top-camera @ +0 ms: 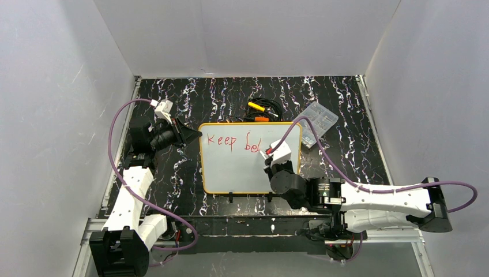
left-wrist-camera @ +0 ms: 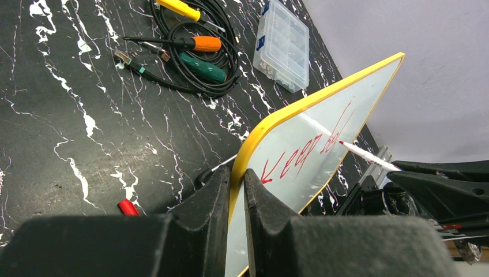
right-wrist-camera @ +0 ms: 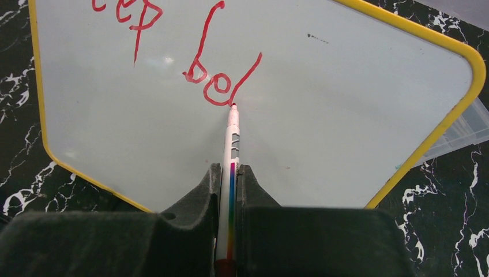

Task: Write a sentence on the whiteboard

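Observation:
The whiteboard [top-camera: 239,170], white with a yellow rim, stands at a slant mid-table. Red lettering [top-camera: 222,141] on it reads "Keep bel"; the end of it shows in the right wrist view [right-wrist-camera: 219,86]. My left gripper [top-camera: 195,134] is shut on the whiteboard's left top corner, its jaws pinching the yellow rim [left-wrist-camera: 254,144]. My right gripper [top-camera: 271,154] is shut on a white marker [right-wrist-camera: 232,144] with a rainbow stripe. The marker's red tip touches the board at the foot of the "l". The marker also shows in the left wrist view [left-wrist-camera: 369,154].
Behind the board lie screwdrivers with yellow, orange and green handles [left-wrist-camera: 204,44] on coiled black cables [top-camera: 268,109]. A small clear plastic box [top-camera: 318,122] sits at the board's right top corner. A red cap [left-wrist-camera: 127,206] lies on the black marbled table. Two black clips [top-camera: 230,197] hold the board's near edge.

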You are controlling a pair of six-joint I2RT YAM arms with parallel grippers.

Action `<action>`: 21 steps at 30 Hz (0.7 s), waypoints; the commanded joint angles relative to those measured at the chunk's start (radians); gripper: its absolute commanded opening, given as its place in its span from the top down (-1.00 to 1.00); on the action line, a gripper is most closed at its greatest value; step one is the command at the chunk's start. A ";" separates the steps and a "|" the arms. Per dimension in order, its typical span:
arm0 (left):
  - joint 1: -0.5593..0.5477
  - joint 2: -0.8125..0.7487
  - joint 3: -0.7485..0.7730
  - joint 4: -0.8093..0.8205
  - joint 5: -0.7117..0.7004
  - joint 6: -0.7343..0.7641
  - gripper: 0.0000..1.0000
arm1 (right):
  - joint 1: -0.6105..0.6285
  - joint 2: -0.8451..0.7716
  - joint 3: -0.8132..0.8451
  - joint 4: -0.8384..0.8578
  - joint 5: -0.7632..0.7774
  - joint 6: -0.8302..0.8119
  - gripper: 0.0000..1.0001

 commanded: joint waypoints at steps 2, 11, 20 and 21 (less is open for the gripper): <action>-0.008 -0.017 0.013 -0.007 0.036 -0.001 0.99 | 0.007 -0.065 0.010 0.060 0.045 0.001 0.97; -0.008 -0.012 0.013 -0.007 0.036 -0.001 0.99 | 0.008 -0.011 0.014 0.149 0.103 -0.087 0.97; -0.008 -0.010 0.013 -0.006 0.037 -0.001 0.99 | 0.006 0.015 0.006 0.135 0.122 -0.097 0.97; -0.008 -0.010 0.013 -0.005 0.037 -0.001 0.99 | 0.006 0.015 0.005 0.127 0.121 -0.091 0.97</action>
